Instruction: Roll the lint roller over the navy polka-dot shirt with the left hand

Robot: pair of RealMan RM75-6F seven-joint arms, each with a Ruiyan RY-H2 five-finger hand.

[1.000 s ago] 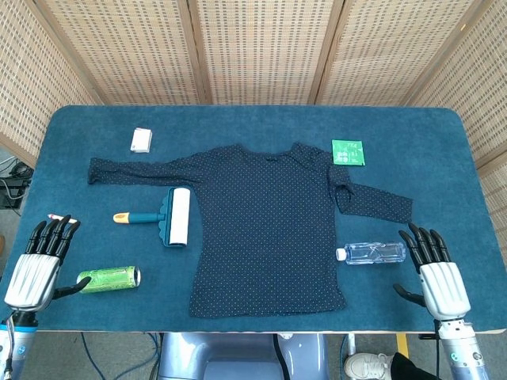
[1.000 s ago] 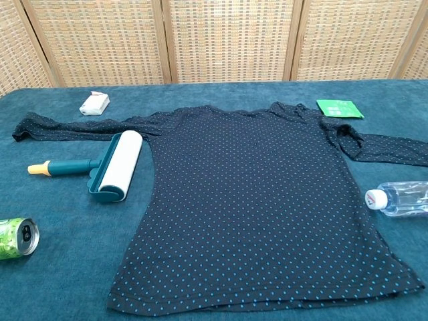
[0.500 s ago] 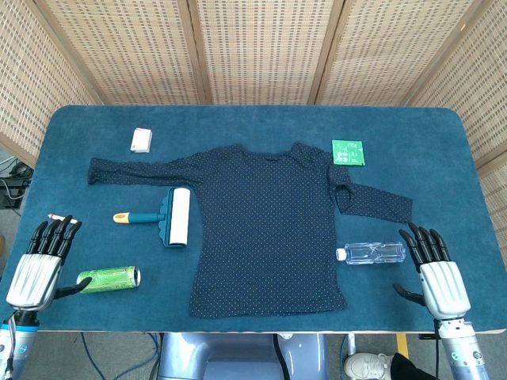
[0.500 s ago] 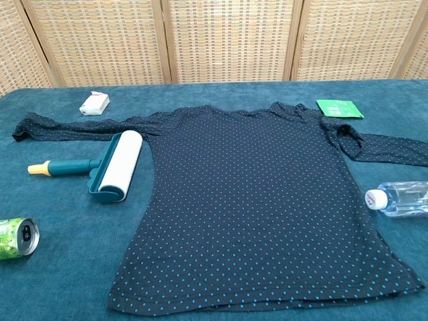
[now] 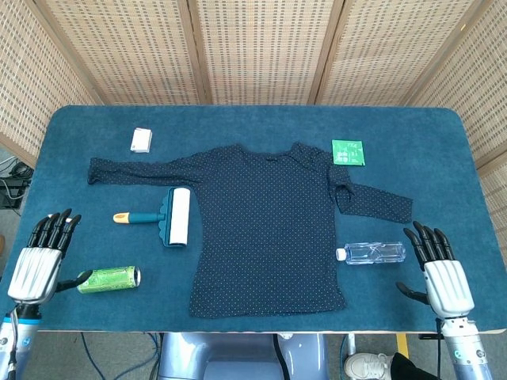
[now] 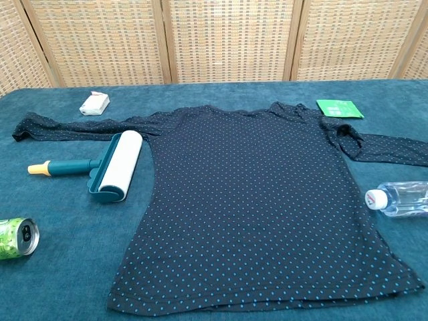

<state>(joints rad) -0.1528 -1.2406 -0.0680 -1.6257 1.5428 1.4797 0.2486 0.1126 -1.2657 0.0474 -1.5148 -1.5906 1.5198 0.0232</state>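
Observation:
The navy polka-dot shirt (image 5: 265, 226) (image 6: 254, 200) lies flat in the middle of the blue table, sleeves spread to both sides. The lint roller (image 5: 169, 217) (image 6: 110, 166), teal with a white roll and a yellow-tipped handle, lies on the table just left of the shirt's body. My left hand (image 5: 41, 257) hovers open at the front left table edge, well left of the roller. My right hand (image 5: 440, 273) stays open at the front right edge. Neither hand shows in the chest view.
A green can (image 5: 108, 279) (image 6: 16, 238) lies on its side beside my left hand. A clear water bottle (image 5: 372, 253) (image 6: 401, 198) lies near my right hand. A small white box (image 5: 141, 140) and a green packet (image 5: 348, 152) sit toward the back.
My left hand has drifted slightly toward the table's back edge, and the right hand slightly to the right. Roller and shirt have not moved.

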